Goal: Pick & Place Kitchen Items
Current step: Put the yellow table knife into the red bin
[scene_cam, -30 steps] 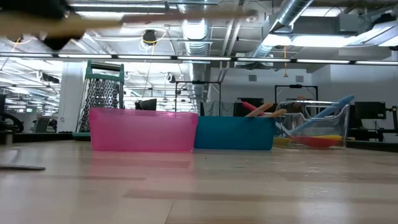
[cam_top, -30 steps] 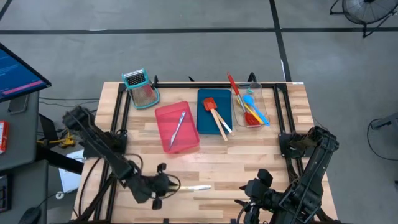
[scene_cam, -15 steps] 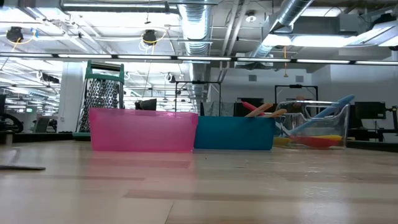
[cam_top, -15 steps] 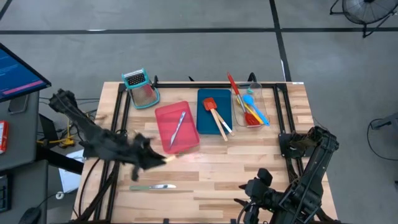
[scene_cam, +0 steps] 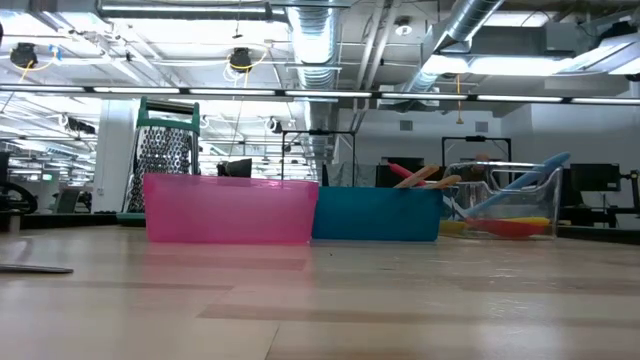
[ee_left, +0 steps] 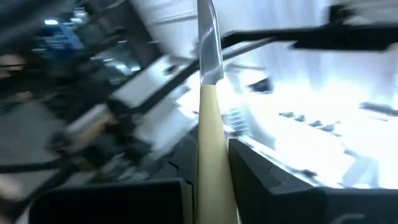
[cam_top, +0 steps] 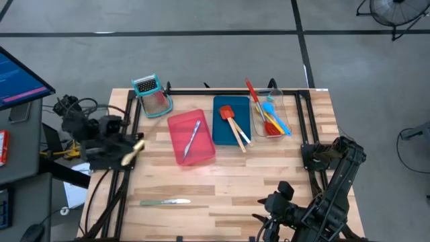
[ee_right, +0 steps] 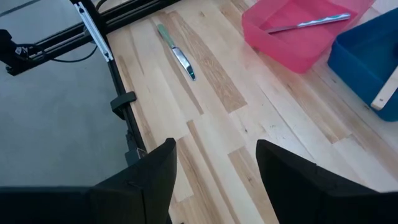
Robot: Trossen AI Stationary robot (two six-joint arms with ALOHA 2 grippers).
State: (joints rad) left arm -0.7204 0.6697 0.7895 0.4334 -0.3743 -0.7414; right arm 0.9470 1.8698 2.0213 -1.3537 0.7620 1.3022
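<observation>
Over the left edge of the worktop [cam_top: 269, 176], the left claw [cam_top: 136, 147] is hanging clenched on a cream-handled knife [ee_left: 208, 118]; in the left wrist view the handle is sitting between the two dark fingers [ee_left: 280, 180] and the steel blade is pointing away from the wrist. Near the front edge, a green-handled knife [cam_top: 165, 202] is lying flat on the bare wood, well apart from the trays. Farther back, a pink tray [cam_top: 191, 138] is holding one slim knife [cam_top: 193, 136] lying lengthwise. Just beside it, a blue tray [cam_top: 230, 121] is carrying two wooden-handled spatulas [cam_top: 233, 126], one with a red head. Next along, a clear tray [cam_top: 271, 115] is holding a long red spoon [cam_top: 254, 99], whose handle is jutting past the back rim, together with blue and yellow spoons [cam_top: 275, 117]. Behind the pink tray, at the back left of the worktop, a teal-framed grater [cam_top: 150, 94] is standing. At the front right corner, the right claw [ee_right: 214, 168] is waiting with its fingers spread apart and grasping nothing, looking across the wood toward the green-handled knife.
</observation>
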